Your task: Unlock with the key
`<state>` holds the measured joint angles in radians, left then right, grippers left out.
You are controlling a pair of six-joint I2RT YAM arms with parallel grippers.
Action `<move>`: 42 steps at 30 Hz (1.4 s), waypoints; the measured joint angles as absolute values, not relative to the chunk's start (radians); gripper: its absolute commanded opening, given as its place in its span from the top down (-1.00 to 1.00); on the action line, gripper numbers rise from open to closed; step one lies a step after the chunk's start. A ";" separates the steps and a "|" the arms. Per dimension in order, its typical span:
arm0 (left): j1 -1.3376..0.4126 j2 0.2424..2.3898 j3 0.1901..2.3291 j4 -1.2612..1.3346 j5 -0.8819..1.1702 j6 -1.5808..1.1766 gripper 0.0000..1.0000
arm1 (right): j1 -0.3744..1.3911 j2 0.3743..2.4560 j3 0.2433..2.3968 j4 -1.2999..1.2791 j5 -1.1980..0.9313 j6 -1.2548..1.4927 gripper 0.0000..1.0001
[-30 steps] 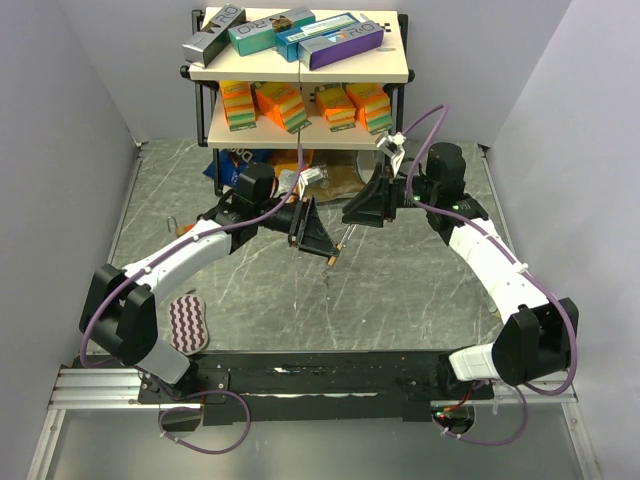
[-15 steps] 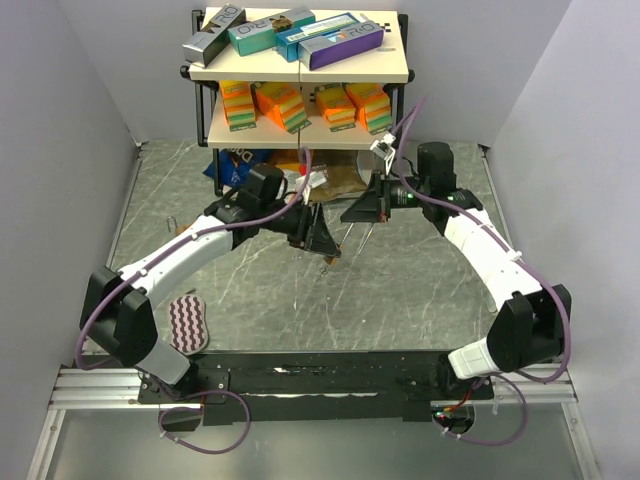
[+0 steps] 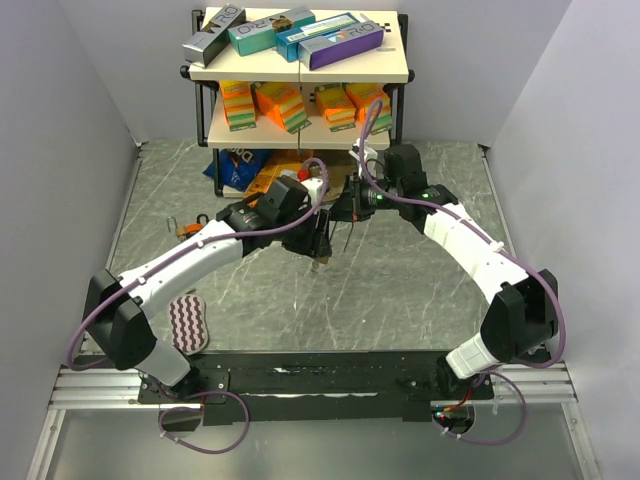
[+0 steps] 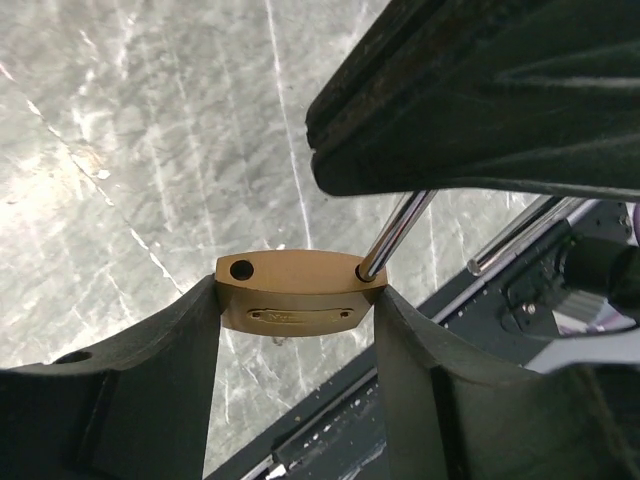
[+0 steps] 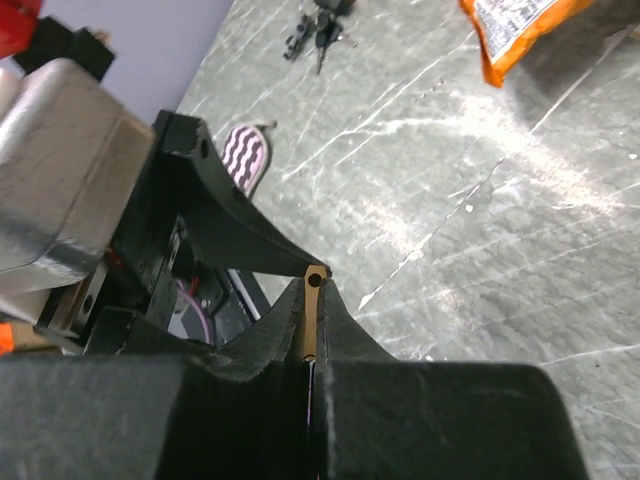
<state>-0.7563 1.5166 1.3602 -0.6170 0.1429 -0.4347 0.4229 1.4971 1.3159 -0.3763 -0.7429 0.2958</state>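
My right gripper (image 5: 311, 300), spread a second earlier, had swung in and pinched the shackle (image 4: 398, 228) of the padlock (image 4: 300, 288). My left gripper (image 4: 297, 300) clamped its body, both arms reaching forward and meeting just before the shelf (image 3: 398, 60).

Grey veined tabletop (image 3: 400, 290), plain pale walls (image 3: 60, 120), three-tier shelf (image 3: 395, 57) stacked with boxes (image 3: 340, 45)

my left arm (image 3: 190, 255) and right arm (image 3: 480, 252) wear white shells between black joints; purple cables (image 3: 76, 335) loop along both; my fingers (image 4: 120, 400) are matte black wedges.
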 measured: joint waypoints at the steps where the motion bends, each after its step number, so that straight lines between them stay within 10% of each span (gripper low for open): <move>1: -0.756 1.515 1.357 -0.614 0.135 -0.437 0.98 | 0.426 1.499 1.316 -0.370 -0.731 0.305 0.87; 10: -0.731 1.495 1.274 -0.604 0.068 -0.503 0.98 | 0.429 1.507 1.290 -0.350 -0.734 0.354 -0.32; 42: -0.420 1.596 0.954 -0.564 0.326 -0.531 0.98 | 0.361 1.431 1.172 -0.329 -0.644 0.384 -0.37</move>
